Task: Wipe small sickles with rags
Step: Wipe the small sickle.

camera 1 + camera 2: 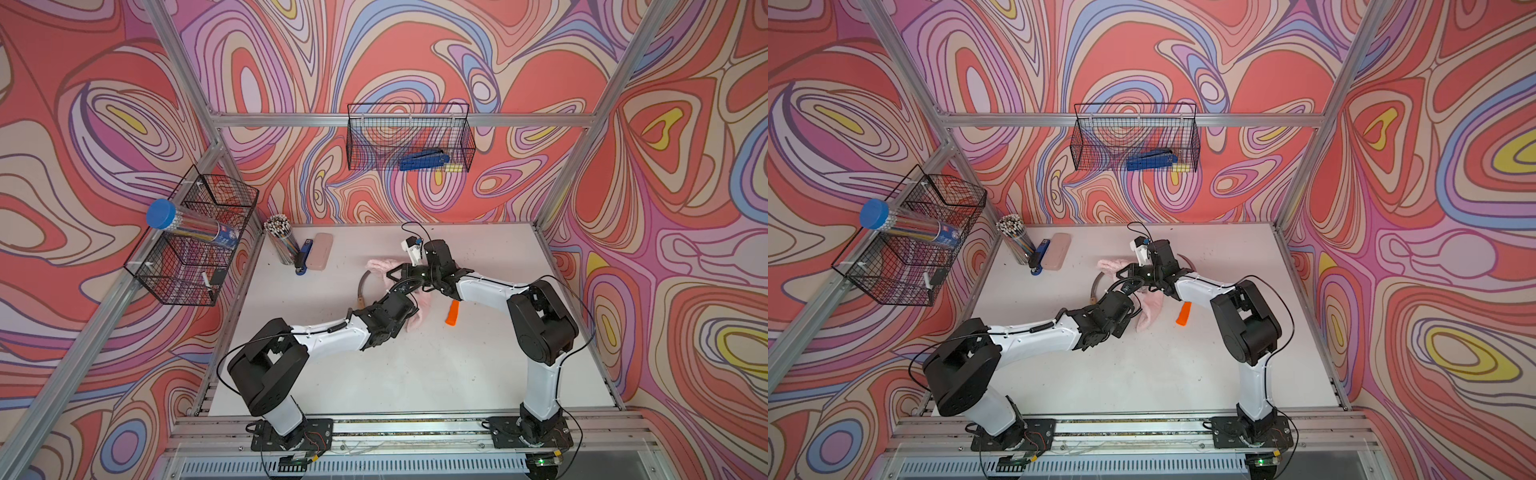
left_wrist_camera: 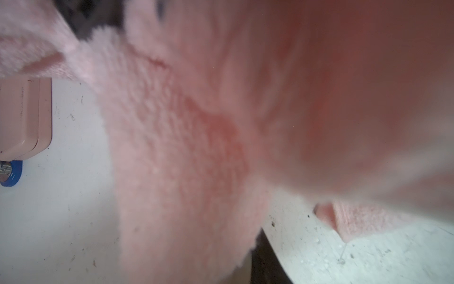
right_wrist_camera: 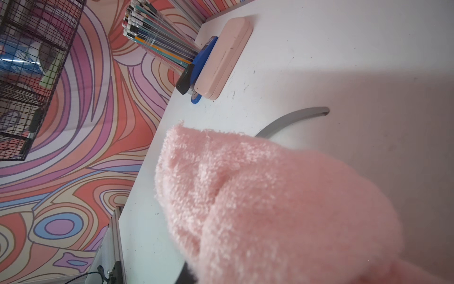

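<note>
The pale pink rag lies across mid-table, and both arms meet over its middle. My left gripper and right gripper are each shut on the rag. The cloth fills the left wrist view and drapes over the right wrist view, hiding both sets of fingers. A wooden-handled small sickle lies just left of the rag, its grey blade showing past the cloth. An orange sickle handle sticks out under the right arm. A dark curved blade shows behind the right wrist.
A rigid pink case, a blue stapler and a cup of pencils stand at the table's back left corner. One wire basket hangs on the left wall and another on the back wall. The white table is speckled with dirt.
</note>
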You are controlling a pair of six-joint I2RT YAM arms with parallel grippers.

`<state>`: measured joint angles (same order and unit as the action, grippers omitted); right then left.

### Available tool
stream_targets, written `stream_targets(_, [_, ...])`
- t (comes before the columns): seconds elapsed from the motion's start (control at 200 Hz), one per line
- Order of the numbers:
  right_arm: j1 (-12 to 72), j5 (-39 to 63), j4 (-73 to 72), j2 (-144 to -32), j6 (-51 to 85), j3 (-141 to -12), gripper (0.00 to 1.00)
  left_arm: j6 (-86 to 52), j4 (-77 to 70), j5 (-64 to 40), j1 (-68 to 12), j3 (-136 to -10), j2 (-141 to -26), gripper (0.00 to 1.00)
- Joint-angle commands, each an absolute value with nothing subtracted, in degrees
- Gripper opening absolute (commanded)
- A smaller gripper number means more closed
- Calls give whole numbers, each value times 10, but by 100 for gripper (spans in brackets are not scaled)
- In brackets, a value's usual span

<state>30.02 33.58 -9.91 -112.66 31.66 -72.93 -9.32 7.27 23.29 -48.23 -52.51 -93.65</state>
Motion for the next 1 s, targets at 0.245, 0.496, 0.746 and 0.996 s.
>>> stream_targets(0.245, [345,308,-59,-1085,301,-687,0,-129,41,254,-471,-526,-904,0])
stream_targets(0.496, [329,76,16,-968,251,-669,0,-149,52,221,-452,-521,-894,0])
stream_targets(0.746, [375,135,-26,-992,241,-654,0,-145,42,212,-452,-507,-870,0])
stream_targets(0.996, [426,169,-72,-1032,265,-629,0,-147,36,221,-449,-503,-861,0])
